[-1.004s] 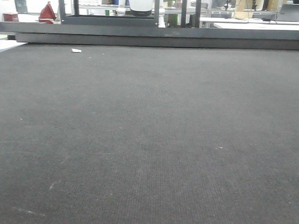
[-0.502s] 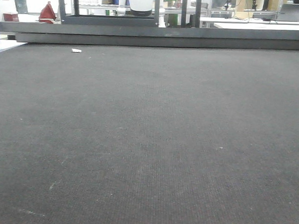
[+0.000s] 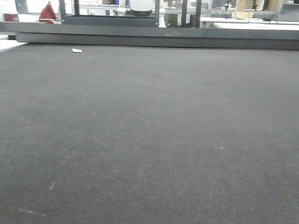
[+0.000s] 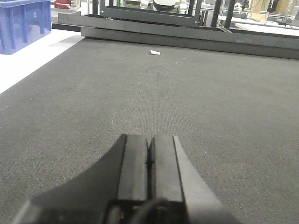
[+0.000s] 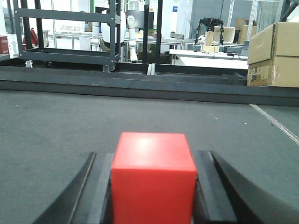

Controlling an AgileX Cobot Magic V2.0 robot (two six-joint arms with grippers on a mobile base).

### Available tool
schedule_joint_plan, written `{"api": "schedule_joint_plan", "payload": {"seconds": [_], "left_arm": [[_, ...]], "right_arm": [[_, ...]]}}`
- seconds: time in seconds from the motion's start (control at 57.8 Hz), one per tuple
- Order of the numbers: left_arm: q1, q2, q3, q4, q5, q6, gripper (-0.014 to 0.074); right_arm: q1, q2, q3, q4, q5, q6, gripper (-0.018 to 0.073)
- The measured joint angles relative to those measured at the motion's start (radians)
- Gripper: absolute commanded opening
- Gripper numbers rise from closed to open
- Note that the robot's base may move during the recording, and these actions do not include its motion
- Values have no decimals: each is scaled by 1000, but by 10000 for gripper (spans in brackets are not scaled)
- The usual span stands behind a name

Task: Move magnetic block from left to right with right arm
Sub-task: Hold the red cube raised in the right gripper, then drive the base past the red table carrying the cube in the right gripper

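The magnetic block (image 5: 153,172), a plain red cube, fills the bottom middle of the right wrist view. My right gripper (image 5: 153,156) is shut on it, one black finger pressed against each side. Dark mat lies beyond the cube; whether the cube rests on it or hangs above it cannot be told. In the left wrist view my left gripper (image 4: 149,140) is shut, its two pads touching with nothing between them, low over the mat. The exterior front-facing view shows neither the grippers nor the block.
A dark grey mat (image 3: 148,141) covers the table. A small white scrap (image 3: 76,51) lies near its far left edge. A black metal frame (image 3: 162,40) runs along the back. A blue crate (image 4: 23,23) stands far left, cardboard boxes (image 5: 273,53) far right.
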Motion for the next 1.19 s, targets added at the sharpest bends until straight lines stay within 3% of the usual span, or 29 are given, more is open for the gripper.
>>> {"api": "schedule_joint_plan", "payload": {"seconds": [1.194], "left_arm": [[0, 0, 0, 0, 0, 0, -126]], "right_arm": [[0, 0, 0, 0, 0, -2, 255]]}}
